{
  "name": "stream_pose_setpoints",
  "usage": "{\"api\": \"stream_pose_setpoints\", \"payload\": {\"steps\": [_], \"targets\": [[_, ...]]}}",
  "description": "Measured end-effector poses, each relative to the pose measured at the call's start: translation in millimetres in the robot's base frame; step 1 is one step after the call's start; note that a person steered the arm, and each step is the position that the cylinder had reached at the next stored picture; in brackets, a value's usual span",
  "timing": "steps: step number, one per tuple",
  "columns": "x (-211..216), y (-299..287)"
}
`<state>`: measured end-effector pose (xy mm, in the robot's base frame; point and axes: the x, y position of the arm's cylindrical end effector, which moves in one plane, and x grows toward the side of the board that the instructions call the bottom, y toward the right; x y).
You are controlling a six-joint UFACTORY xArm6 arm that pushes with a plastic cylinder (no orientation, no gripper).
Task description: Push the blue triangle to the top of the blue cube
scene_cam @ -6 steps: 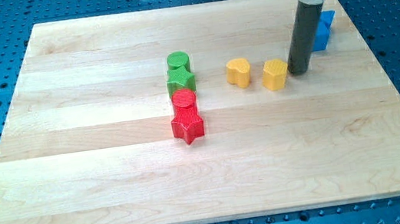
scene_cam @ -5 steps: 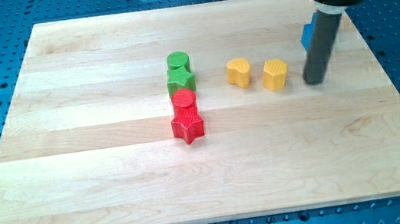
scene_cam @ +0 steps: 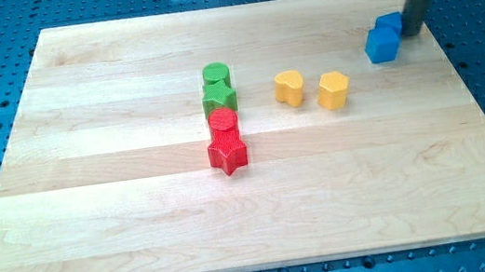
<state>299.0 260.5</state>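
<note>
The two blue blocks sit together near the top right corner of the wooden board [scene_cam: 140, 215], well apart from everything else. The blue cube [scene_cam: 382, 44] is the nearer, lower-left one, and its faces are clearly visible. Behind it, touching or just about touching, is a second blue piece [scene_cam: 390, 22] which I take to be the blue triangle, though only a sliver of it shows past the cube and the rod, so its shape cannot be confirmed.

My tip [scene_cam: 413, 34] rests on the board just to the view's right of the pair, close against the rear blue piece. There is no pincer on this arm (just the plain rod), so there is nothing to call wide, narrow or holding.

Progress, as a judgement: the triangle already appears to lie toward the view's top of the cube, slightly to the right, so the task looks nearly done. What may remain is a small nudge leftward to centre it above the cube.

Which way the triangle points, and where its long axis runs, I cannot tell from so little of it.

The rest lie mid-board: green cylinder [scene_cam: 215, 74], green star [scene_cam: 218, 95], red cylinder [scene_cam: 224, 121], red star [scene_cam: 228, 154], yellow heart [scene_cam: 289, 88] and a second yellow block [scene_cam: 333, 89]
</note>
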Motion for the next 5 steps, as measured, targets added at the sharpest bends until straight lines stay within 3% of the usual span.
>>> {"api": "stream_pose_setpoints", "payload": {"steps": [4,5], "targets": [[-9.2,-17.8],[1.2,-51.9]]}}
